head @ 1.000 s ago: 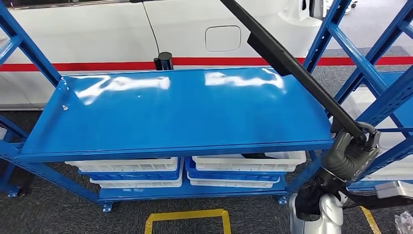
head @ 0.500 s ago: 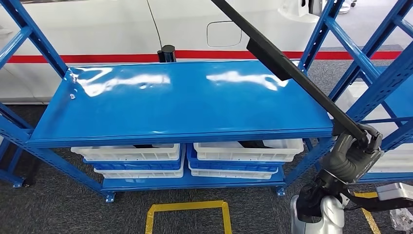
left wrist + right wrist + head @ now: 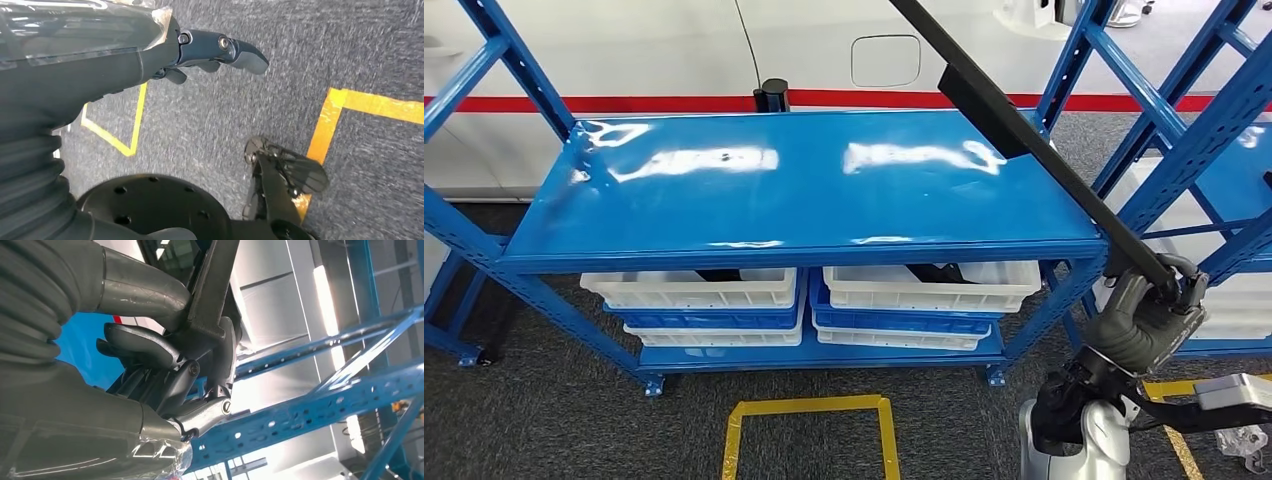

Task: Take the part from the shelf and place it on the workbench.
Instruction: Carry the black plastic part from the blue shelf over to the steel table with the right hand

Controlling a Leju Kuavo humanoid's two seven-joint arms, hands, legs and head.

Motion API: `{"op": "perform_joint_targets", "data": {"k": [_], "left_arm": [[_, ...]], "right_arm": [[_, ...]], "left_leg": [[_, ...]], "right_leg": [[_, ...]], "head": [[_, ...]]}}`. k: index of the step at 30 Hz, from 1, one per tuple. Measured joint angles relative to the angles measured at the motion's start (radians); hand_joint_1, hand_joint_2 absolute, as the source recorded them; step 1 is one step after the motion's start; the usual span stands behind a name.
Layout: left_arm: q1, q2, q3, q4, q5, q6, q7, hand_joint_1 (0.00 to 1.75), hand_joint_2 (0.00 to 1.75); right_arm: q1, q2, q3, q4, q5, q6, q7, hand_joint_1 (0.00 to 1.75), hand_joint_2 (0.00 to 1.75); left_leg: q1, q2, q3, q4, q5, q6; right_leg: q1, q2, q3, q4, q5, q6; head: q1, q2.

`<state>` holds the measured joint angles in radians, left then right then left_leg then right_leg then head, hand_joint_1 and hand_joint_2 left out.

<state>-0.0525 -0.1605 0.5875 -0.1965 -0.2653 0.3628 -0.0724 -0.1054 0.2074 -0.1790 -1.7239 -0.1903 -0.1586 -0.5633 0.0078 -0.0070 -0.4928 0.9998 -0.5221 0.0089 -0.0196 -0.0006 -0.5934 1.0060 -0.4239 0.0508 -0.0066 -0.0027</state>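
Head view: right hand (image 3: 1146, 318) is clenched around the low end of one long black part (image 3: 1024, 135). The part's long axis runs from the hand up and away to the robot's left, slanting over the right end of the blue shelf (image 3: 724, 215) top and out of frame, so almost all its length lies beyond and left of the hand. The shelf top under it is bare, and the part looks clear of it, not resting. Judgement: the coming move hinges on swinging that long overhang clear of the blue uprights (image 3: 1114, 110) that sit just beside the hand. Count: one part, four white bins (image 3: 694, 288) on the lower tiers, two yellow floor outlines (image 3: 809, 408). Left wrist view: left hand (image 3: 210, 50) hangs over grey carpet holding nothing; its fingers are stretched out open. It sits well apart from the part, so the right hand is the only one on it. Right wrist view: fingers (image 3: 145, 347) wrap the part's flat black bar (image 3: 212, 285), thumb across, blue rack beams (image 3: 320, 405) close beyond the hand.
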Motion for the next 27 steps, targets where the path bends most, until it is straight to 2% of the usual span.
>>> {"op": "perform_joint_targets", "data": {"k": [2,3,4,6,7,8,9,10,11,12,13,14,15,16,17,18,20,21,22,23,24,25,26,27], "left_arm": [[0.001,0.000,0.000,0.000,-0.003,-0.002,0.000,0.00,1.75],[0.001,0.000,0.000,0.000,-0.003,-0.003,-0.001,0.00,1.75],[0.001,0.000,0.000,0.000,-0.004,-0.005,-0.002,0.00,1.75],[0.001,0.000,0.000,0.000,-0.005,-0.009,-0.004,0.00,1.75],[0.002,0.000,0.000,0.000,-0.005,-0.011,-0.005,0.00,1.75],[0.002,0.000,0.000,0.000,-0.006,-0.012,-0.006,0.00,1.75],[0.003,0.000,0.000,0.000,-0.006,-0.014,-0.008,0.00,1.75],[0.003,-0.001,0.000,0.000,-0.007,-0.015,-0.009,0.00,1.75],[0.003,-0.001,0.000,0.000,-0.008,-0.015,-0.011,0.00,1.75],[0.003,-0.001,-0.001,0.000,-0.010,-0.015,-0.012,0.00,1.75],[0.003,-0.001,-0.001,0.000,-0.012,-0.016,-0.013,0.00,1.75],[0.004,-0.001,-0.002,0.000,-0.014,-0.016,-0.014,0.00,1.75],[0.004,-0.001,-0.002,0.000,-0.015,-0.016,-0.015,0.00,1.75],[0.004,-0.001,-0.003,0.000,-0.017,-0.017,-0.016,0.00,1.75],[0.005,-0.001,-0.004,0.000,-0.018,-0.018,-0.017,0.00,1.75],[0.006,0.000,-0.004,0.000,-0.019,-0.018,-0.017,0.00,1.75],[0.006,0.000,-0.006,0.000,-0.022,-0.020,-0.018,0.00,1.75],[0.006,0.000,-0.006,0.000,-0.022,-0.020,-0.018,0.00,1.75],[0.007,0.000,-0.006,0.000,-0.023,-0.021,-0.018,0.00,1.75],[0.007,0.000,-0.006,0.000,-0.023,-0.022,-0.018,0.00,1.75],[0.006,0.000,-0.006,0.000,-0.024,-0.022,-0.018,0.00,1.75],[0.006,0.000,-0.007,0.000,-0.025,-0.023,-0.019,0.00,1.75],[0.006,0.000,-0.007,0.000,-0.026,-0.024,-0.019,0.00,1.75],[0.004,0.000,-0.008,0.000,-0.027,-0.026,-0.020,0.00,1.75]], "right_arm": [[0.005,-0.003,-0.001,0.000,-0.003,0.004,-0.002,1.75,1.75],[0.008,-0.005,-0.002,0.000,-0.005,0.006,-0.003,1.75,1.75],[0.011,-0.007,-0.004,0.000,-0.007,0.008,-0.005,1.75,1.75],[0.016,-0.011,-0.006,0.001,-0.010,0.010,-0.009,1.75,1.75],[0.020,-0.013,-0.007,0.002,-0.012,0.011,-0.010,1.75,1.75],[0.023,-0.015,-0.008,0.004,-0.014,0.011,-0.011,1.75,1.75],[0.027,-0.017,-0.009,0.005,-0.017,0.012,-0.013,1.75,1.75],[0.029,-0.018,-0.010,0.006,-0.019,0.012,-0.014,1.75,1.75],[0.030,-0.019,-0.011,0.006,-0.021,0.013,-0.016,1.75,1.75],[0.031,-0.020,-0.012,0.006,-0.022,0.015,-0.018,1.75,1.75],[0.032,-0.020,-0.013,0.006,-0.023,0.016,-0.020,1.75,1.75],[0.033,-0.021,-0.014,0.006,-0.023,0.017,-0.022,1.75,1.75],[0.035,-0.021,-0.016,0.006,-0.024,0.018,-0.024,1.75,1.75],[0.038,-0.022,-0.019,0.006,-0.025,0.018,-0.026,1.75,1.75],[0.040,-0.022,-0.021,0.006,-0.026,0.018,-0.028,1.75,1.75],[0.041,-0.023,-0.023,0.007,-0.027,0.018,-0.030,1.75,1.75],[0.044,-0.022,-0.027,0.007,-0.029,0.018,-0.032,1.75,1.75],[0.046,-0.022,-0.028,0.006,-0.030,0.018,-0.032,1.75,1.75],[0.047,-0.022,-0.029,0.006,-0.030,0.018,-0.032,1.75,1.75],[0.049,-0.022,-0.031,0.006,-0.030,0.018,-0.032,1.75,1.75],[0.052,-0.022,-0.033,0.006,-0.030,0.018,-0.032,1.75,1.75],[0.054,-0.022,-0.034,0.006,-0.031,0.018,-0.032,1.75,1.75],[0.056,-0.022,-0.036,0.006,-0.031,0.018,-0.033,1.75,1.75],[0.058,-0.022,-0.038,0.004,-0.031,0.018,-0.034,1.75,1.75]], "left_leg": [[-0.002,0.005,-0.011,-0.006,0.017,0.022],[-0.002,0.007,-0.019,-0.009,0.028,0.033],[-0.002,0.010,-0.030,-0.011,0.038,0.042],[-0.006,0.013,-0.057,-0.010,0.057,0.050],[-0.008,0.014,-0.071,-0.010,0.067,0.051],[-0.009,0.015,-0.083,-0.009,0.076,0.050],[-0.010,0.016,-0.096,-0.009,0.086,0.049],[-0.010,0.016,-0.107,-0.007,0.094,0.047],[-0.010,0.016,-0.116,-0.006,0.102,0.044],[-0.012,0.016,-0.125,-0.003,0.109,0.039],[-0.013,0.016,-0.131,-0.002,0.117,0.033],[-0.014,0.017,-0.135,0.000,0.124,0.028],[-0.015,0.017,-0.138,0.000,0.132,0.022],[-0.015,0.016,-0.140,0.000,0.136,0.017],[-0.013,0.014,-0.145,0.007,0.127,0.011],[-0.011,0.012,-0.154,0.027,0.102,0.006],[-0.005,0.008,-0.188,0.125,0.012,-0.005],[-0.002,0.007,-0.206,0.192,-0.030,-0.009],[0.000,0.007,-0.219,0.251,-0.056,-0.013],[0.003,0.007,-0.218,0.284,-0.060,-0.017],[0.007,0.007,-0.200,0.280,-0.045,-0.019],[0.011,0.007,-0.163,0.240,-0.019,-0.021],[0.015,0.006,-0.113,0.174,0.003,-0.022],[0.016,0.004,-0.065,0.104,0.013,-0.023]], "right_leg": [[-0.003,-0.001,-0.012,0.009,-0.006,0.010],[-0.002,0.000,-0.025,0.031,-0.027,0.009],[-0.002,0.000,-0.045,0.078,-0.065,0.003],[-0.002,0.000,-0.086,0.206,-0.143,-0.005],[-0.002,0.000,-0.097,0.262,-0.166,-0.004],[-0.001,0.000,-0.091,0.285,-0.169,0.003],[-0.001,0.000,-0.067,0.271,-0.155,0.012],[-0.001,0.000,-0.025,0.220,-0.134,0.020],[-0.001,0.000,0.028,0.146,-0.116,0.025],[0.002,0.000,0.081,0.066,-0.109,0.024],[0.005,0.000,0.116,0.009,-0.108,0.019],[0.009,0.001,0.134,-0.024,-0.113,0.013],[0.013,0.002,0.136,-0.035,-0.113,0.006],[0.008,0.002,0.127,-0.033,-0.108,-0.002],[0.004,0.001,0.122,-0.033,-0.102,-0.011],[-0.001,0.000,0.116,-0.034,-0.094,-0.024],[-0.003,-0.003,0.102,-0.033,-0.076,-0.041],[-0.002,-0.004,0.090,-0.032,-0.067,-0.045],[-0.001,-0.004,0.079,-0.029,-0.058,-0.045],[-0.001,-0.004,0.066,-0.026,-0.050,-0.043],[-0.001,-0.004,0.054,-0.023,-0.044,-0.039],[-0.001,-0.004,0.044,-0.020,-0.038,-0.035],[-0.002,-0.003,0.036,-0.017,-0.032,-0.030],[0.000,-0.003,0.028,-0.014,-0.027,-0.024]], "head": [[0.000,0.000],[0.002,0.000],[0.003,0.000],[0.006,0.000],[0.006,0.000],[0.006,0.000],[0.006,0.000],[0.006,0.000],[0.006,0.000],[0.006,0.000],[0.006,0.000],[0.005,0.000],[0.004,0.000],[0.003,0.000],[0.003,0.000],[0.001,0.000],[-0.002,0.000],[-0.003,0.000],[-0.003,0.000],[-0.003,0.000],[-0.003,0.000],[-0.003,0.000],[-0.003,0.000],[-0.003,0.000]]}}
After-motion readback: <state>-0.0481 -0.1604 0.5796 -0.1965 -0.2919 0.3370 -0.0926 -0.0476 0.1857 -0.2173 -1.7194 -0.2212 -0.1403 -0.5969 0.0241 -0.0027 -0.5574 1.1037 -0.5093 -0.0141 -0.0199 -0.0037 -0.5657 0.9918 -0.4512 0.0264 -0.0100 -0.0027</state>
